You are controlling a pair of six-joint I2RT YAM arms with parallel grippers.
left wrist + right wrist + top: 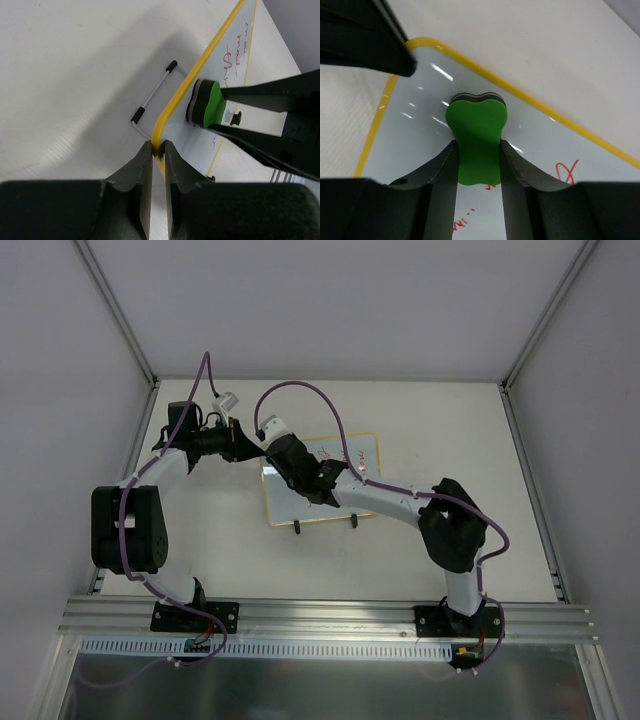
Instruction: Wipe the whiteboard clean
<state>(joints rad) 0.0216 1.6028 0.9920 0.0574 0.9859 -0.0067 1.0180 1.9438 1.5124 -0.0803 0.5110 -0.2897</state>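
White walls (330,300) are closing in a pale tabletop (420,420) on three sides. The whiteboard (295,508) is propped up at a slant near the middle of it, its long axis running roughly from 9 o'clock to 3 o'clock in the overhead view, with the 3 o'clock end swung slightly towards the far wall. Its two black feet (296,529) are sticking out from the 6 o'clock edge, and red writing (357,454) is showing near the 2 o'clock corner.

The left arm (125,520) is rising from its base at 7 o'clock, folding back on itself at the elbow and reaching in towards 3 o'clock. The left pincer (157,146) is pressing together on the yellow frame (172,102) at the board's rounded 10 o'clock corner, one finger on each side of the rim.

The right arm (385,498) is bending at 4 o'clock and stretching its white forearm across the board towards 10 o'clock, wrist angled downwards. The right pincer (477,145) is pinching a green eraser (476,130) by its narrow waist. The eraser's dark pad is facing the board and seems to be touching it just inside that same 10 o'clock corner, close to the left pincer.
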